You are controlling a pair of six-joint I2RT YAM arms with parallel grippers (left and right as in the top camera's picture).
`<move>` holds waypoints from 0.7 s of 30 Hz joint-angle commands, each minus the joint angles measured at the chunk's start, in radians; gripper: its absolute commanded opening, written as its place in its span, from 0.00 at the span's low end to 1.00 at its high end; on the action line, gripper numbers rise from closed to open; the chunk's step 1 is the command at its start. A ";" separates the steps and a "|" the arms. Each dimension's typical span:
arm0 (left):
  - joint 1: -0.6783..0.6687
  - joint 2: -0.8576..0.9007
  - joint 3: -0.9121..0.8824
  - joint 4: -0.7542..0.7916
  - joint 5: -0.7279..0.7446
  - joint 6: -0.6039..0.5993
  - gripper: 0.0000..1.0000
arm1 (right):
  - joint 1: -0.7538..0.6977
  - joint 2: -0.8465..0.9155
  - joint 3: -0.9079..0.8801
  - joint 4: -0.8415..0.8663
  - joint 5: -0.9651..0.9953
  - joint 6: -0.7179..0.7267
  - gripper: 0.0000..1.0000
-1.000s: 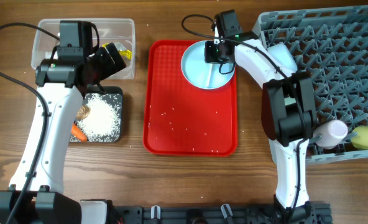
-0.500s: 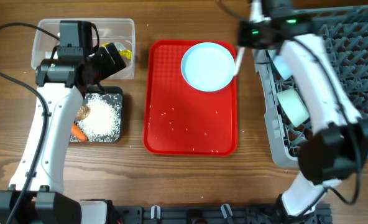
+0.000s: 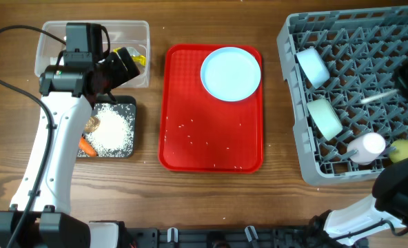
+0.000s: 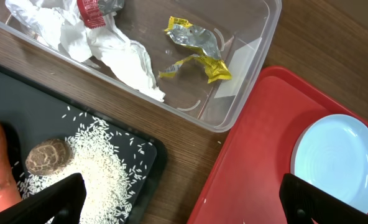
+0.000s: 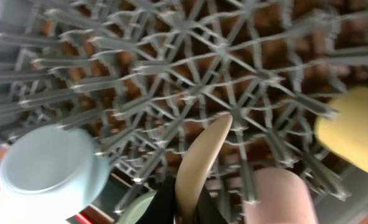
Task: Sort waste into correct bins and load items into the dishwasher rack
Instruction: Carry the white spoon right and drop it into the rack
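Seen from above, the left tool [image 3: 125, 64] is hanging over the clear plastic tub [image 3: 52, 38]. Just beside the tub, the shallow black tray [image 3: 130, 103] is carrying a loose heap of white rice grains [image 3: 113, 131] and an orange carrot [image 3: 87, 146]. A smooth round plate [image 3: 231, 74] is lying on the flat red serving tray [image 3: 211, 138]. The grey rack [image 3: 291, 89], a lattice of upright pegs, is holding a light blue bowl, a light green bowl, a pink cup [image 3: 366, 147] and a yellow cup [image 3: 405, 151].

From the left wrist, the tool's fingers [image 4: 53, 199] are standing wide apart, released and grasping nothing. A crumpled napkin [image 4: 112, 46], a red wrapper [image 4: 91, 9] and a shiny yellow wrapper [image 4: 196, 53] are lying inside the tub. A rough brown lump [image 4: 47, 155] is sitting at the edge of the rice.

From the right wrist, blurred, the right tool [image 5: 185, 200] is clenching a glossy beige spoon [image 5: 202, 155] above the rack pegs.
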 commanded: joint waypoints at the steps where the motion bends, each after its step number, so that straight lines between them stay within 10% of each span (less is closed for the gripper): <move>1: 0.002 -0.003 0.006 0.002 -0.006 -0.009 1.00 | -0.010 -0.022 -0.009 -0.036 0.091 0.042 0.04; 17: 0.002 -0.003 0.006 0.002 -0.006 -0.009 1.00 | -0.012 -0.022 -0.368 0.281 0.325 0.194 0.04; 19: 0.002 -0.003 0.006 0.002 -0.006 -0.009 1.00 | -0.012 -0.022 -0.369 0.285 0.325 0.194 0.15; 21: 0.002 -0.003 0.006 0.002 -0.006 -0.009 1.00 | -0.012 -0.022 -0.369 0.285 0.325 0.193 0.51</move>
